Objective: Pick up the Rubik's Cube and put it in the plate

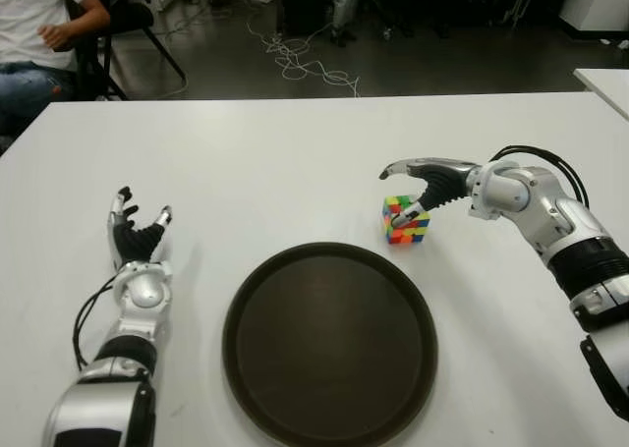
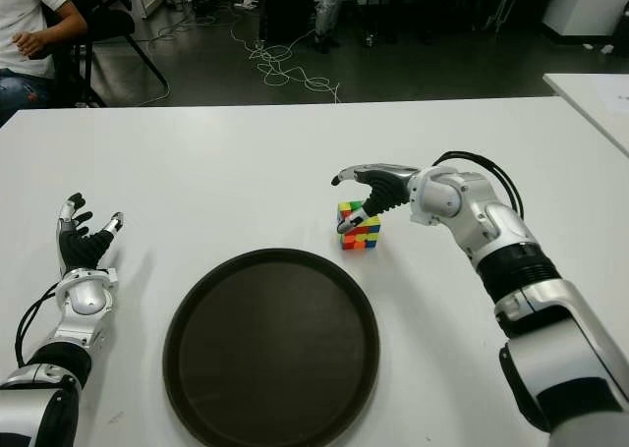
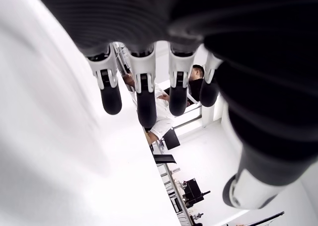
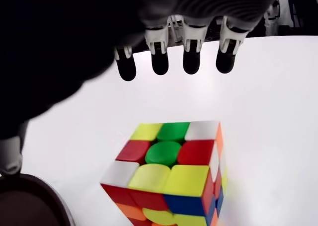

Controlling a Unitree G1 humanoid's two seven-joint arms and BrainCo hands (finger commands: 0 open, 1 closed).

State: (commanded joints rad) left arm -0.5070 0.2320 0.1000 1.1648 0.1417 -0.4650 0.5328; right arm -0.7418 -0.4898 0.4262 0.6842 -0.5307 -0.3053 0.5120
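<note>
The Rubik's Cube (image 1: pixel 405 220) stands on the white table (image 1: pixel 295 162), just beyond the far right rim of the round dark brown plate (image 1: pixel 329 344). My right hand (image 1: pixel 401 196) hovers over the cube from the right. Its fingers (image 4: pixel 193 57) stretch out past the cube and the thumb hangs down by the cube's near side. Nothing is clasped, and the cube's top face (image 4: pixel 169 159) shows free under the palm. My left hand (image 1: pixel 138 233) shows at the table's left side, left of the plate, with its fingers (image 3: pixel 144 99) spread and holding nothing.
A person in a white shirt (image 1: pixel 39 25) sits on a chair beyond the table's far left corner. Cables (image 1: pixel 300 64) lie on the floor behind the table. Another white table's corner (image 1: pixel 604 82) shows at the right.
</note>
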